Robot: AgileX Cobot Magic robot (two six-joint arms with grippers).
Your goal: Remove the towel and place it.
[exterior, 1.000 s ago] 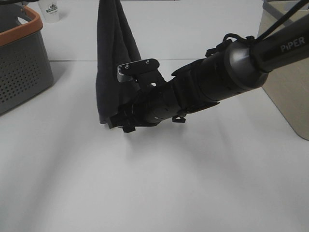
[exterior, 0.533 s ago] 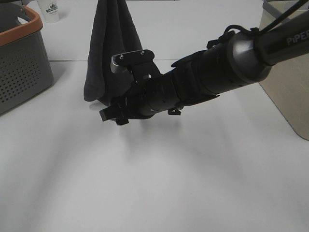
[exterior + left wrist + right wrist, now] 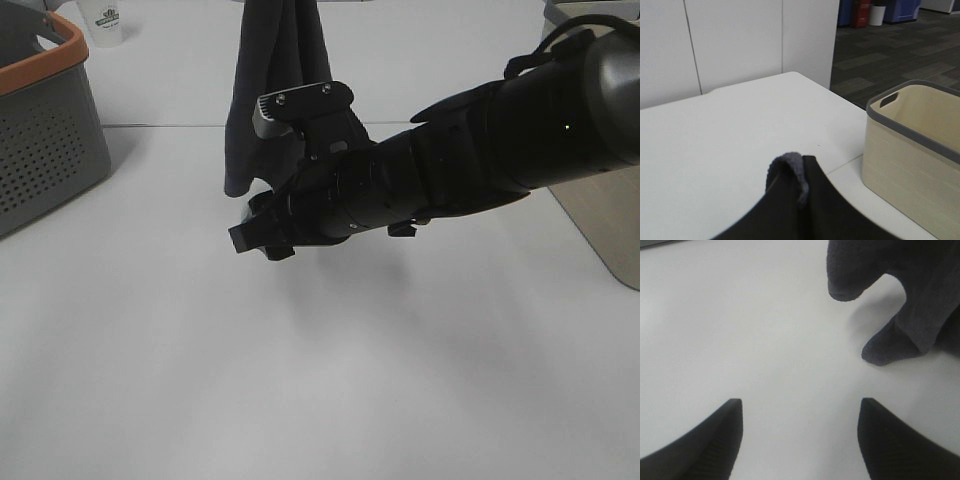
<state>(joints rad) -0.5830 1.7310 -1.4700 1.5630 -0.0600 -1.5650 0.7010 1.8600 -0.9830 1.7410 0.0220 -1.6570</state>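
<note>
The dark charcoal towel (image 3: 270,90) hangs bunched from above the top edge of the exterior view, its lower end just above the white table. In the left wrist view a small bit of the towel (image 3: 810,210) is pinched at the tips of my left gripper's closed fingers, so the left gripper holds it up. My right gripper (image 3: 255,240) reaches across the middle, low over the table, just in front of the towel's lower end. In the right wrist view its fingers (image 3: 705,440) are wide apart and empty, with the towel's hanging corners (image 3: 910,300) beyond them.
A grey perforated basket with an orange rim (image 3: 50,140) stands at the far left. A beige bin with a grey rim (image 3: 600,200) stands at the right and also shows in the left wrist view (image 3: 910,150). A clear cup (image 3: 103,22) stands at the back left.
The hanging towel has swung from left to right and risen a little. The right arm has shifted right and come closer to the camera, its gripper still by the towel's lower end.
</note>
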